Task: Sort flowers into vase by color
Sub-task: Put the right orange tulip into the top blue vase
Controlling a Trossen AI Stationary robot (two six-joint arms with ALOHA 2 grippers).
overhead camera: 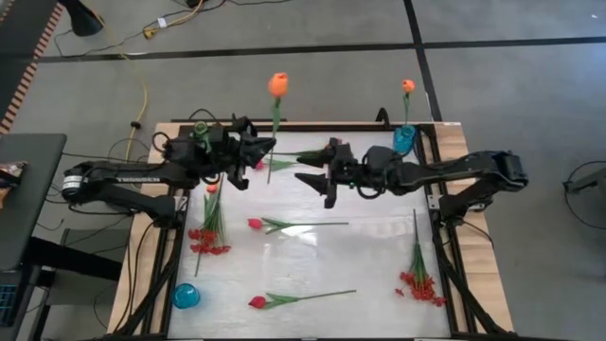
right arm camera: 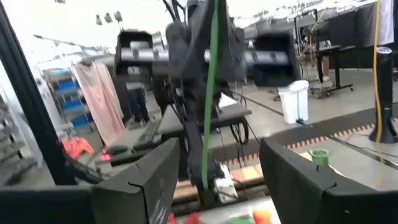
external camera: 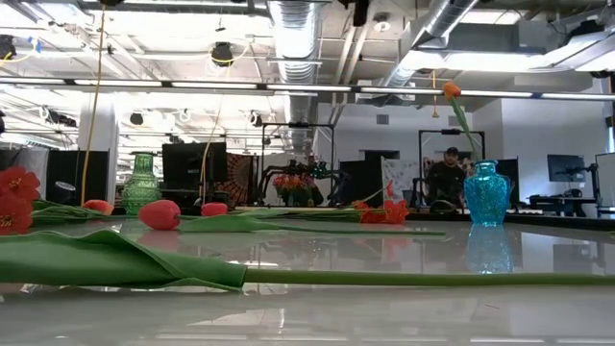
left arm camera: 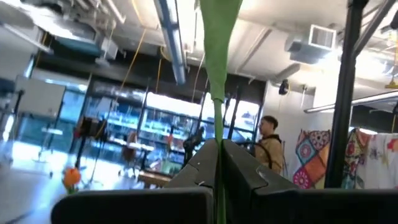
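Observation:
My left gripper (overhead camera: pixel 265 149) is shut on an orange tulip (overhead camera: pixel 277 85), which stands upright above the far middle of the table, bloom up. Its green stem (left arm camera: pixel 217 74) rises between the fingers in the left wrist view. My right gripper (overhead camera: pixel 305 167) is open and faces it from the table's right, a short way off the stem (right arm camera: pixel 214 68), touching nothing. A second orange tulip (overhead camera: pixel 408 86) stands with its stem in the blue vase (overhead camera: pixel 404 140) at the far right. Pinkish-red tulips (overhead camera: pixel 284 224) (overhead camera: pixel 294 298) and red sprays (overhead camera: pixel 210 232) (overhead camera: pixel 419 277) lie flat on the table. My left gripper pinches the orange tulip's stem (left arm camera: pixel 218 134) between its two shut fingers, about midway along its length. The fingers come from the table's left, slanting a little upward, and lie across the stem. The tulip is lifted clear of the table, upright, with its lower stem end (overhead camera: pixel 270 178) hanging below the fingers.
A green vase (overhead camera: pixel 201 129) stands at the far left by the left arm. A small blue vase (overhead camera: pixel 186 296) is at the near left corner. Another tulip (overhead camera: pixel 305 156) lies under the grippers. A person (left arm camera: pixel 268 143) is in the room beyond the table.

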